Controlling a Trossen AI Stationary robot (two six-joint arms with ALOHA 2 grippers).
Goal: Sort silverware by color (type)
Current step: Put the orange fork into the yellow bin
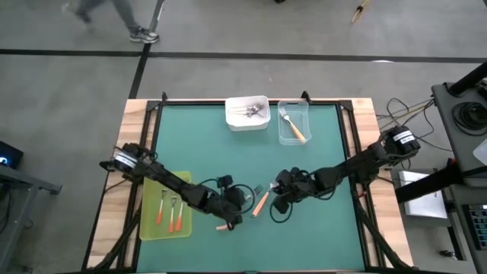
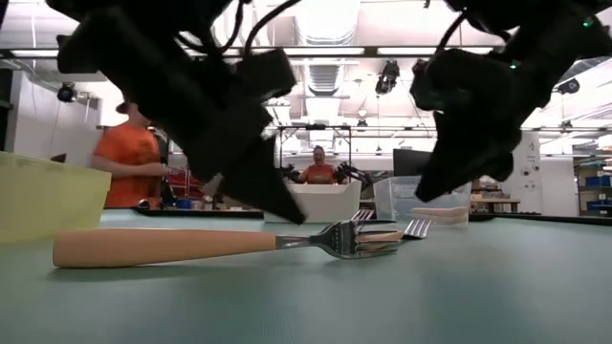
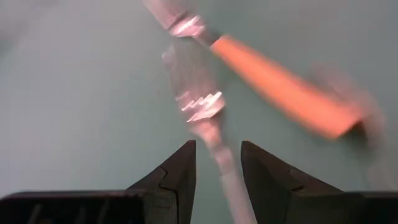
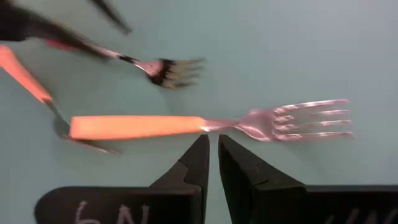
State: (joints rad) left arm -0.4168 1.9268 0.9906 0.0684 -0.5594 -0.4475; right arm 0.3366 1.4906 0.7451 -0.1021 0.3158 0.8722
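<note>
Left wrist view: left gripper fingers parted to a narrow gap, straddling the pale handle of a fork that runs between them; contact with the handle not clear through the blur. Beyond it, a light-orange-handled fork lying across the green table.

Right wrist view: right gripper fingers nearly together, holding nothing, poised just beside the neck of the light-orange fork, tines fanned out on the mat. Farther off, a second fork's tines and a red-orange handle.

High view: both grippers near mid-table, towards the front, with the light-orange fork between them. Three red-orange forks in the yellow-green tray front left. Silver tines in the white tray, one orange-handled fork in the clear tray, both at the far edge.
</note>
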